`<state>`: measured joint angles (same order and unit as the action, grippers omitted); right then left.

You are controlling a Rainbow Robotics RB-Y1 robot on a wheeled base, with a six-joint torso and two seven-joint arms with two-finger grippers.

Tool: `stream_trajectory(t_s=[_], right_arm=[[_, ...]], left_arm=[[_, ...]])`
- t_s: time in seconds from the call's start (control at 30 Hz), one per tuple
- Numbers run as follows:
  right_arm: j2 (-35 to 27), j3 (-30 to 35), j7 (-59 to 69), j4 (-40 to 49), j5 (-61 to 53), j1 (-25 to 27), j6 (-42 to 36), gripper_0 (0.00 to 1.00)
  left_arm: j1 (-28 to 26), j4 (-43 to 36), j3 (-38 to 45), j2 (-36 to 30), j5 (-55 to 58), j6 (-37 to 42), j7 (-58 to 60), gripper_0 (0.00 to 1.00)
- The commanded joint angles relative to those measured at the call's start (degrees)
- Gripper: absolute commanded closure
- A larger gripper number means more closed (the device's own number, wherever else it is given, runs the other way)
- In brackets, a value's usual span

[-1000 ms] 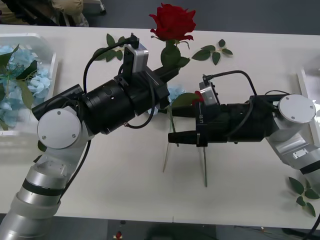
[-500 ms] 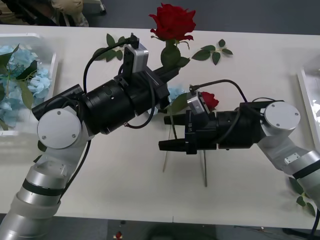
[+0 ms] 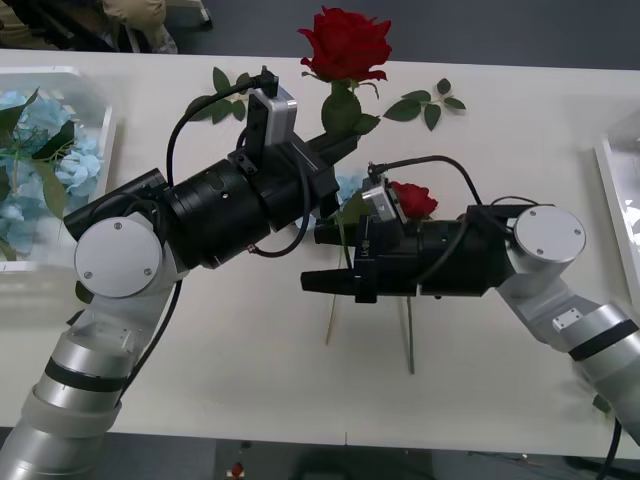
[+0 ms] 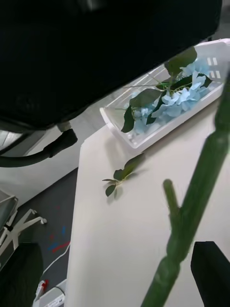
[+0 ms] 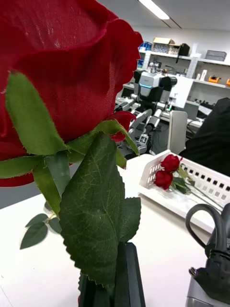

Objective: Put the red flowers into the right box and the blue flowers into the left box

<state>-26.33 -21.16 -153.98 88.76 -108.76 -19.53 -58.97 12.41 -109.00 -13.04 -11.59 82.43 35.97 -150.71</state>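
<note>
White tabletop (image 3: 200, 340) carries the left box (image 3: 100, 150) of blue flowers (image 3: 30, 170); the left pincer (image 3: 345, 145) clenches a red rose (image 3: 345, 42) upright. Rightward, the right pincer (image 3: 322, 258), spread, straddles that rose's stem, apparently for handover.

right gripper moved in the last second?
Yes. In the front view the right gripper has slid toward the robot's left across the table, closing on the left arm's wrist, while the left gripper holds its red rose.
</note>
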Motion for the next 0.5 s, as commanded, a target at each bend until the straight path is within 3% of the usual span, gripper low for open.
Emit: stream_trajectory(t_s=[0.03, 0.1, 0.23, 0.27, 0.37, 0.5], right_arm=[[0.93, -0.29, -1.02, 0.98, -0.66, -2.10, 1.05, 0.09], [0.93, -0.46, -1.02, 0.98, -0.66, -2.27, 1.40, 0.15], [1.46, -0.64, -1.02, 0.98, -0.66, -2.45, 1.49, 0.41], [1.63, -0.55, -1.02, 0.98, -0.66, -2.53, 1.49, 0.53], [1.90, -0.55, -1.02, 0.98, -0.66, -2.62, 1.67, 0.67], [2.16, -1.34, -1.02, 1.06, -0.66, -3.06, 2.37, 0.97]], left_arm=[[1.57, -1.12, -0.93, -0.28, 0.54, -0.64, -1.69, 1.00], [1.57, -1.12, -0.93, -0.28, 0.54, -0.64, -1.69, 1.00], [1.57, -1.12, -0.93, -0.28, 0.54, -0.64, -1.69, 1.00], [1.57, -1.12, -0.93, -0.28, 0.54, -0.64, -1.69, 1.00], [1.57, -1.12, -0.93, -0.28, 0.54, -0.64, -1.69, 1.00], [1.57, -1.12, -0.93, -0.28, 0.54, -0.64, -1.69, 1.00]])
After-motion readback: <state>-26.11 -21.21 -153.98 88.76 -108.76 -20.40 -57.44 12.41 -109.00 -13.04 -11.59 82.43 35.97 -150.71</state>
